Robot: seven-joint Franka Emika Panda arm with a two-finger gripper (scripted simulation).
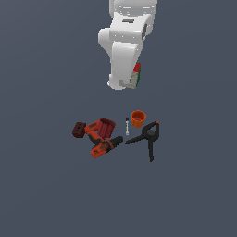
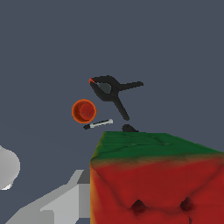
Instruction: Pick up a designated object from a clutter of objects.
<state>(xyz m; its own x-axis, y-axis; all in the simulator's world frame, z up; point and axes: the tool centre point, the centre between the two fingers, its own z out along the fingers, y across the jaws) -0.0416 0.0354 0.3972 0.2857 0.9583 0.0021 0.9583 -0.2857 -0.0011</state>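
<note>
Red and green, the puzzle cube [image 2: 157,175] fills the lower right of the wrist view, pinched in the gripper [image 1: 133,79] high above the power drill [image 1: 102,144], clamp [image 1: 149,135] and orange cup [image 1: 138,118]; it looks rigid and light, with smooth flat faces best squeezed squarely

cube [image 1: 137,76] above clutter, cup [image 1: 138,118] beside clamp [image 1: 149,136]

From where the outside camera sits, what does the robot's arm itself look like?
The arm is glossy white, built of rounded, bulky segments with darker grey seams at the joints. Its pincer end is pale grey and blocky. No cables are visible.
</note>
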